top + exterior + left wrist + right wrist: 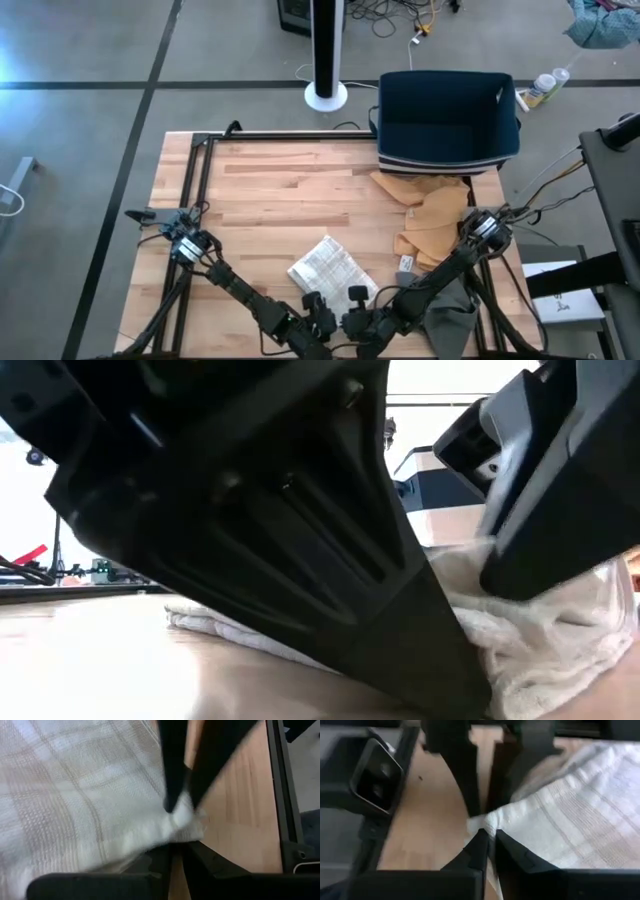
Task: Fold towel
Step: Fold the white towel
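Ideally, both the left gripper [175, 847] and right gripper [491, 847], each clamped on the white towel's [330, 268] near edge, lift evenly together so the fold lands square.

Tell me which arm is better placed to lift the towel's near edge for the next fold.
Either, slightly the left: left gripper is pinched on the white towel at its near corner; right gripper meets the same corner, grip less clear.

Overhead even, daylight glare on floor [40, 45] top-left. Low view backlit by bright windows, arms silhouetted. Wrist views soft, fingers out of focus, towel [75, 795] weave blurred.
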`<state>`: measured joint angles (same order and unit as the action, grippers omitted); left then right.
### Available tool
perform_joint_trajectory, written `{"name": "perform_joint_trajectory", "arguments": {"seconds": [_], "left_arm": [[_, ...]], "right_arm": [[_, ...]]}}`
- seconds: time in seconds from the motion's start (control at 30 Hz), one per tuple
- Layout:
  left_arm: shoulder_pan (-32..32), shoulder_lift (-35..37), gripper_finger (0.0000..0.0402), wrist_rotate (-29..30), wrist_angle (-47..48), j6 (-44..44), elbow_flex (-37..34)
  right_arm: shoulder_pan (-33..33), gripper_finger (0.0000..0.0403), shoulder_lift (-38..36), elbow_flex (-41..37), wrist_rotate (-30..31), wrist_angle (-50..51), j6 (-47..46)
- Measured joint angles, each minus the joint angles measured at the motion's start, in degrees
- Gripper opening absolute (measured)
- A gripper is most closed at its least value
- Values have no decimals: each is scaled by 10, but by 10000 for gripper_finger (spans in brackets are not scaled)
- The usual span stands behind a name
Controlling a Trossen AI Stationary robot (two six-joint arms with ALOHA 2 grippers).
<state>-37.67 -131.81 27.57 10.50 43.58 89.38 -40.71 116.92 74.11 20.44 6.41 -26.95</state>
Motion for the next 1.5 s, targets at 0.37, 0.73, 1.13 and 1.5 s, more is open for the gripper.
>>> {"name": "perform_joint_trajectory", "arguments": {"seconds": [0.37,0.73,1.13,1.5], "left_arm": [[-9,73,37,-23,104,-62,-5],[-25,241,37,46,125,1,-159],[58,277,37,135,-95,-32,-329],[96,277,37,-16,2,-39,-352]], "right_arm": [[3,195,-79,7,-35,46,29],[27,289,-132,4,4,33,91],[100,299,-107,-37,42,43,87],[125,284,-102,-193,-35,-107,-4]]}}
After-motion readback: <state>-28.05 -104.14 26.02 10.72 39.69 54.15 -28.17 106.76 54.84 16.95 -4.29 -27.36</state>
